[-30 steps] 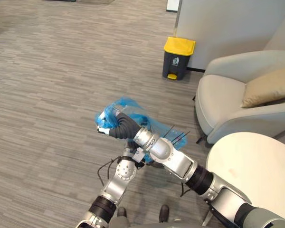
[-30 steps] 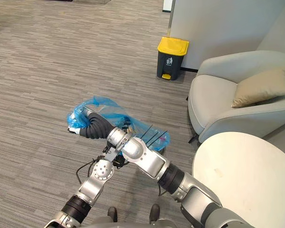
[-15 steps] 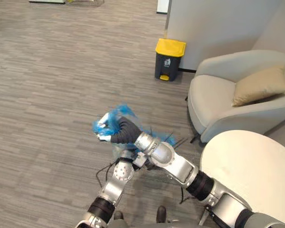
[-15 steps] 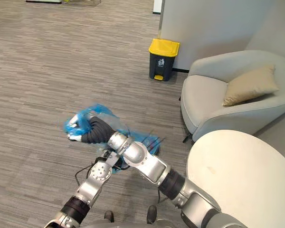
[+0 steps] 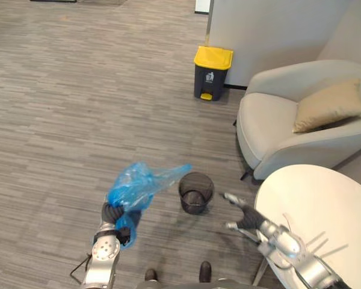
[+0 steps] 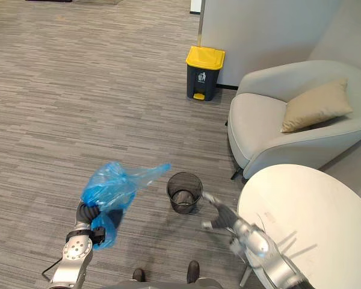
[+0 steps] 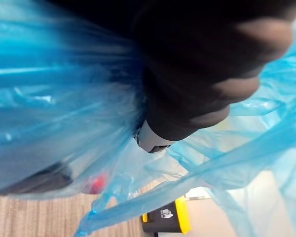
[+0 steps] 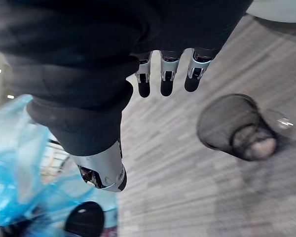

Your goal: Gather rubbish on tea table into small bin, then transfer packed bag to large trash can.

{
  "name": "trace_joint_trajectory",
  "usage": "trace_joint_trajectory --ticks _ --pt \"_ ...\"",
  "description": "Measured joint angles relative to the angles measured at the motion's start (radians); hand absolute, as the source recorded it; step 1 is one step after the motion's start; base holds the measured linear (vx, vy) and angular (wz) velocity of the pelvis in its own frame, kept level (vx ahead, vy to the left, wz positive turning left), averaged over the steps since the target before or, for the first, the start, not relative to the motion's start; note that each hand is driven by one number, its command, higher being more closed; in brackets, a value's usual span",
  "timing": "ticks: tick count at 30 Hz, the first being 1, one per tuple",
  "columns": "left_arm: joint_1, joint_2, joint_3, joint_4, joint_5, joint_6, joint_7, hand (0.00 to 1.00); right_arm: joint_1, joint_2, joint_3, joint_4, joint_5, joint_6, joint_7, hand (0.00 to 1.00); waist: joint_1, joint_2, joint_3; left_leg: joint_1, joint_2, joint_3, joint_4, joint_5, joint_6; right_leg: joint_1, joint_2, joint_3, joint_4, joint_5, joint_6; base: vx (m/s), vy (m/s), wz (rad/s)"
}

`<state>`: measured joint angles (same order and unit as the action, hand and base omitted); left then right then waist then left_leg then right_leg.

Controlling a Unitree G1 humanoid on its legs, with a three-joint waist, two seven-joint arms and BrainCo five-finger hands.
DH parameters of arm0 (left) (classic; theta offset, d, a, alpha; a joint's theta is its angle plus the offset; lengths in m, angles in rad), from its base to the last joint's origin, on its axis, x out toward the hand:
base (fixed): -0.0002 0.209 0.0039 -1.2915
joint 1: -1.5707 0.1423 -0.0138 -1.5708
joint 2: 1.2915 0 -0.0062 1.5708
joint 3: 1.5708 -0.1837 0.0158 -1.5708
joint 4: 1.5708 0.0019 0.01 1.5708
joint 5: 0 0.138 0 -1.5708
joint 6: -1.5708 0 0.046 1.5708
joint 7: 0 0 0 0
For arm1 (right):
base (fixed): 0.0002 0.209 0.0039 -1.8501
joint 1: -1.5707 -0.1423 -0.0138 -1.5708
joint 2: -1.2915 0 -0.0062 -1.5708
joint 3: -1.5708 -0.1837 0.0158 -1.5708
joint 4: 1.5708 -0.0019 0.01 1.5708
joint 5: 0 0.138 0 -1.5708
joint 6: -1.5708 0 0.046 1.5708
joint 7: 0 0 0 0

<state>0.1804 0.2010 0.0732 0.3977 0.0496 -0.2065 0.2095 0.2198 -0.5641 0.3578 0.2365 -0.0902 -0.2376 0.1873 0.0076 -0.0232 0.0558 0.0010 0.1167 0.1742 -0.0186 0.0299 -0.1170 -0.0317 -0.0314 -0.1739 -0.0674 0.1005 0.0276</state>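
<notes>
Carries the blue bag (image 5: pixel 138 185) on the left hand (image 5: pixel 112 213), clear of the floor (image 5: pixel 60 120), with bunched plastic above the dark cover, a smaller fold hanging below and one tail stretched toward the small bin (image 5: pixel 196 192). Cannot tell the grip there, buried as it is in plastic in the wrist view. Shows something red and something dark through the film. Holds the right hand (image 5: pixel 246 217) out low, fingers (image 8: pixel 167 81) straight and spread, thumb apart, nothing in it and touching nothing, just off the curved rim of the round white counter (image 5: pixel 325 205) and pointing toward the bin. Bare floor between that hand and the bin. Bin upright on the floor, black mesh, something pale at its bottom, the bag's tail ending near its rim. Wide open room to the left and ahead over grey plank-patterned floor. Tighter on the right, with the counter's edge close by and, beyond it, a pale grey armchair (image 5: pixel 277 126) with a tan cushion (image 5: pixel 328 106) on its seat. Farther on, left of the armchair and against the grey wall panel (image 5: pixel 271 30), the large trash can (image 5: pixel 212 73), dark body and yellow lid shut, with bare floor from the bin to it.
</notes>
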Motion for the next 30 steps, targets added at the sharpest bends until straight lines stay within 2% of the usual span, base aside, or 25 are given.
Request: trace_joint_trajectory --ticks 2,3,6,10,13,15,16,17,19,20,21,23,24,25,26,27,28,29,30 --pt "0.010 0.000 0.000 0.054 0.000 0.000 -0.017 1.00 0.020 0.049 -0.049 0.076 0.000 0.002 0.004 0.00 -0.011 0.011 -0.005 -0.001 -0.007 -0.011 0.002 -0.002 0.003 0.002 -0.008 -0.011 0.009 -0.013 0.008 0.00 0.049 0.20" --pt "0.040 0.000 0.001 0.076 -0.004 0.000 -0.036 1.00 0.019 0.112 -0.115 0.150 0.000 0.004 -0.013 0.00 -0.023 0.020 -0.008 -0.002 -0.012 -0.019 0.006 -0.006 0.009 0.003 -0.015 -0.018 0.015 -0.019 0.008 -0.01 0.062 0.19" --pt "0.090 -0.002 0.005 0.097 -0.021 0.000 -0.071 1.00 0.024 0.205 -0.240 0.225 0.002 0.018 -0.064 0.00 -0.025 0.028 -0.005 -0.025 -0.014 -0.027 0.037 -0.029 0.019 0.006 -0.025 -0.025 0.017 -0.022 0.012 -0.02 0.032 0.10" --pt "0.125 -0.005 0.017 0.128 -0.022 0.001 -0.117 1.00 0.030 0.246 -0.303 0.231 0.004 0.022 -0.120 0.00 -0.035 0.035 0.007 -0.099 -0.026 -0.079 0.108 -0.056 0.026 -0.010 -0.041 -0.082 0.036 -0.039 0.014 -0.05 0.045 0.45" --pt "0.118 -0.016 0.017 0.128 -0.036 0.002 -0.144 1.00 0.020 0.283 -0.343 0.258 0.003 0.024 -0.161 0.00 -0.039 0.042 0.034 -0.194 -0.039 -0.138 0.163 -0.061 0.035 -0.033 -0.058 -0.182 0.053 -0.053 0.020 -0.05 0.040 0.95" --pt "0.110 -0.037 0.016 0.126 -0.039 0.003 -0.145 1.00 0.021 0.301 -0.361 0.260 0.002 0.029 -0.194 0.00 -0.033 0.045 0.054 -0.230 -0.017 -0.050 0.176 -0.084 0.072 -0.034 -0.085 -0.264 0.063 -0.067 0.030 0.00 0.060 1.04" --pt "0.108 -0.042 0.016 0.126 -0.039 0.003 -0.145 1.00 0.023 0.303 -0.364 0.260 0.002 0.029 -0.204 0.00 -0.035 0.042 0.055 -0.232 -0.005 -0.006 0.187 -0.084 0.073 -0.036 -0.093 -0.279 0.064 -0.068 0.032 0.07 0.105 0.85" --pt "0.107 -0.049 0.016 0.126 -0.039 0.004 -0.145 1.00 0.017 0.308 -0.378 0.264 0.001 0.030 -0.213 0.00 -0.024 0.050 0.063 -0.242 0.030 0.084 0.207 -0.085 0.076 -0.031 -0.099 -0.300 0.074 -0.076 0.041 0.07 0.097 0.54" --pt "0.115 -0.050 0.017 0.126 -0.039 0.005 -0.144 1.00 0.001 0.322 -0.396 0.271 -0.007 0.040 -0.231 0.00 -0.011 0.053 0.071 -0.240 0.041 0.113 0.239 -0.085 0.076 -0.012 -0.115 -0.322 0.104 -0.097 0.062 0.11 0.132 0.46" --pt "0.125 -0.050 0.017 0.126 -0.040 0.005 -0.144 1.00 -0.005 0.324 -0.396 0.271 -0.015 0.046 -0.234 0.00 0.001 0.051 0.072 -0.240 0.039 0.109 0.277 -0.087 0.076 -0.006 -0.137 -0.324 0.144 -0.128 0.076 0.14 0.146 0.28" --pt "0.127 -0.050 0.017 0.126 -0.040 0.005 -0.143 1.00 -0.008 0.325 -0.396 0.272 -0.023 0.048 -0.236 0.00 0.006 0.049 0.076 -0.240 0.035 0.109 0.304 -0.112 0.080 -0.008 -0.153 -0.323 0.181 -0.152 0.087 0.16 0.179 0.21" --pt "0.136 -0.041 0.015 0.113 -0.040 0.005 -0.143 1.00 -0.022 0.341 -0.396 0.284 -0.040 0.051 -0.244 0.00 0.006 0.015 0.099 -0.242 0.004 0.100 0.407 -0.202 0.100 -0.041 -0.252 -0.310 0.401 -0.259 0.116 0.16 0.177 0.25" --pt "0.136 -0.036 0.013 0.110 -0.040 0.005 -0.143 1.00 -0.023 0.346 -0.394 0.287 -0.040 0.051 -0.247 0.00 0.006 0.005 0.104 -0.242 -0.006 0.099 0.428 -0.223 0.104 -0.059 -0.275 -0.290 0.461 -0.269 0.113 0.16 0.135 0.22" --pt "0.135 -0.027 0.003 0.104 -0.040 0.007 -0.142 1.00 -0.029 0.354 -0.391 0.290 -0.040 0.055 -0.250 0.00 0.005 -0.001 0.114 -0.242 -0.017 0.090 0.469 -0.263 0.116 -0.133 -0.309 -0.208 0.622 -0.256 0.065 0.24 0.134 0.15" --pt "0.135 -0.022 0.001 0.085 -0.040 0.008 -0.142 1.00 -0.032 0.363 -0.390 0.289 -0.040 0.060 -0.250 0.00 0.003 -0.003 0.129 -0.231 -0.018 0.083 0.482 -0.280 0.127 -0.189 -0.316 -0.139 0.741 -0.216 0.008 0.24 0.136 0.13" --pt "0.134 -0.018 -0.002 0.071 -0.040 0.008 -0.142 1.00 -0.034 0.369 -0.388 0.290 -0.040 0.062 -0.250 0.00 0.002 -0.002 0.141 -0.217 -0.017 0.075 0.488 -0.291 0.133 -0.227 -0.311 -0.096 0.807 -0.230 0.017 0.22 0.093 0.11" --pt "0.132 -0.004 -0.004 0.060 -0.040 0.008 -0.141 1.00 -0.029 0.386 -0.388 0.290 -0.040 0.063 -0.250 0.00 -0.001 0.004 0.155 -0.193 -0.013 0.066 0.487 -0.317 0.134 -0.276 -0.277 -0.039 0.870 -0.285 0.049 0.26 0.049 0.13" --pt "0.128 0.007 -0.003 0.055 -0.041 0.007 -0.140 1.00 -0.030 0.398 -0.387 0.290 -0.040 0.064 -0.250 0.00 -0.009 -0.010 0.157 -0.170 -0.014 0.064 0.474 -0.332 0.130 -0.319 -0.246 -0.028 0.858 -0.313 0.048 0.28 0.025 0.13" --pt "0.125 0.012 -0.002 0.054 -0.041 0.007 -0.139 1.00 -0.033 0.400 -0.387 0.290 -0.040 0.064 -0.250 0.00 -0.015 -0.013 0.157 -0.165 -0.014 0.062 0.469 -0.340 0.125 -0.343 -0.232 -0.025 0.833 -0.316 0.048 0.30 0.005 0.10"
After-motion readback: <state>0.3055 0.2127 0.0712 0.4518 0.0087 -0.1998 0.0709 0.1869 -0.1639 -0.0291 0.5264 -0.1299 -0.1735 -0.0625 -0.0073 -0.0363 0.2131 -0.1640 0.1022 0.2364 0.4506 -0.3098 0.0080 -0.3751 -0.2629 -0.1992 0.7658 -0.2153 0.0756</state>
